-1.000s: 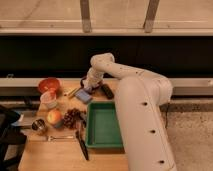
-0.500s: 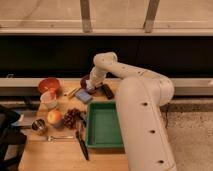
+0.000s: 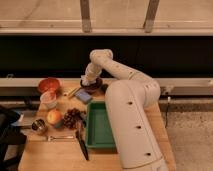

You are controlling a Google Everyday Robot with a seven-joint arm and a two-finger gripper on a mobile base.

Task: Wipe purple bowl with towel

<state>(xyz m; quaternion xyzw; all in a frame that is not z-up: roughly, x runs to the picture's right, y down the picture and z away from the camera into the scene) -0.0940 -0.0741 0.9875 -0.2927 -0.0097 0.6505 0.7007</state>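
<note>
We see the white arm (image 3: 131,107) reaching from the near right across the wooden table (image 3: 50,155) to its far side, where the gripper (image 3: 89,80) comes down into the purple bowl (image 3: 95,86). The jaws are pressed together, pinching the towel (image 3: 88,81), a pale bunched cloth that sits in the bowl under them. The purple bowl stands at the far edge of the table, near its middle, just right of a yellow stick-like thing (image 3: 73,91) and just beyond a flat blue pad (image 3: 83,96).

Further left at the far edge is an orange bowl (image 3: 48,85), and touching its near side a small pale pink cup (image 3: 48,99). Nearer to us lie a peach-coloured fruit (image 3: 54,117) and a bunch of dark grapes (image 3: 72,118) just beside it. A small metal cup (image 3: 38,125) sits left of the fruit, and a fork (image 3: 57,137) lies near it. A dark knife (image 3: 81,142) lies along the left wall of the green tray (image 3: 91,131), which the arm partly covers.
</note>
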